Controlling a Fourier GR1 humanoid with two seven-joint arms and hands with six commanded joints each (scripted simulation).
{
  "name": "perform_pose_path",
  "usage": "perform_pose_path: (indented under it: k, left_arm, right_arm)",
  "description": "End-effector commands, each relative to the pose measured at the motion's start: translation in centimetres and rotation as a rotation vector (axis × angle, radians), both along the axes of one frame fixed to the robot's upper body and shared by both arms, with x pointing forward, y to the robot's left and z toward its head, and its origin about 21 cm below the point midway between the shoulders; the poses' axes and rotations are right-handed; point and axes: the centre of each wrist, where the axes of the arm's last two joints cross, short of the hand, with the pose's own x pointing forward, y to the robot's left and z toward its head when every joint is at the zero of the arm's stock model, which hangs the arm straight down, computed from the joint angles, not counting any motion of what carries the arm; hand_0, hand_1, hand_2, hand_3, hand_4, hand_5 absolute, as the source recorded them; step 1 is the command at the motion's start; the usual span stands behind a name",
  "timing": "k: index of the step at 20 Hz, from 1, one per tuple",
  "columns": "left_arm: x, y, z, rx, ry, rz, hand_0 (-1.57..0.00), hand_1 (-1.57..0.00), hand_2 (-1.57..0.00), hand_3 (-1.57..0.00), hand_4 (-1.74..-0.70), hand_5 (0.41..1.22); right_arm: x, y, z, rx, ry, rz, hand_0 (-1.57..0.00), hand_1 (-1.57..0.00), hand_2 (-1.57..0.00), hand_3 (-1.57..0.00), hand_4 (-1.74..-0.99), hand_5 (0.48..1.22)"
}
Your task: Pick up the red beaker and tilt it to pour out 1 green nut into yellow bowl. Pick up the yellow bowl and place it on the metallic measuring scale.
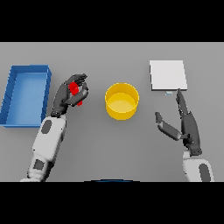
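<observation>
My left hand (70, 94) is curled round the red beaker (75, 89), left of the yellow bowl (122, 101); the fingers hide most of the beaker. The bowl stands at the table's middle, and I see that no green nut lies in it. The metallic measuring scale (168, 75), a flat pale square, lies at the back right. My right hand (186, 122) rests open just in front of the scale, fingers straight and pointing toward it, thumb spread to the left.
A blue tray (13, 94) with raised walls lies at the far left, close beside my left arm. The grey table (113, 148) stretches bare but for the bowl between my two arms.
</observation>
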Motion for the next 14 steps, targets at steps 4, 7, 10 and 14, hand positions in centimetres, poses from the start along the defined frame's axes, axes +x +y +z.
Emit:
perform_pose_path:
  k: [4,7,10,14]
  left_arm:
    - [0.8,-0.7,0.4,0.067,-0.004,-0.025,-1.11,-1.12,-1.14,-0.97,-1.60,1.078]
    - [0.4,-1.0,0.4,0.068,-0.004,-0.050,-1.33,-1.34,-1.35,-1.27,-1.52,1.148]
    - [0.2,-1.0,0.6,0.047,-0.024,-0.022,-1.45,-1.45,-1.46,-1.41,-1.59,1.151]
    - [0.2,-1.5,1.8,-0.025,-0.104,0.015,-1.52,-1.52,-1.52,-1.51,-1.68,1.122]
  right_arm:
    - [0.2,0.1,0.0,0.004,0.012,-0.001,0.00,0.00,0.00,0.00,-1.252,0.644]
    - [0.1,0.4,-0.1,0.018,0.013,0.001,0.00,0.00,0.00,0.00,-1.259,0.646]
    - [0.0,0.5,-0.1,0.023,0.015,0.000,0.00,0.00,0.00,0.00,-1.257,0.643]
    - [-0.3,0.3,-0.5,0.011,0.016,-0.005,0.00,0.00,0.00,0.00,-1.258,0.646]
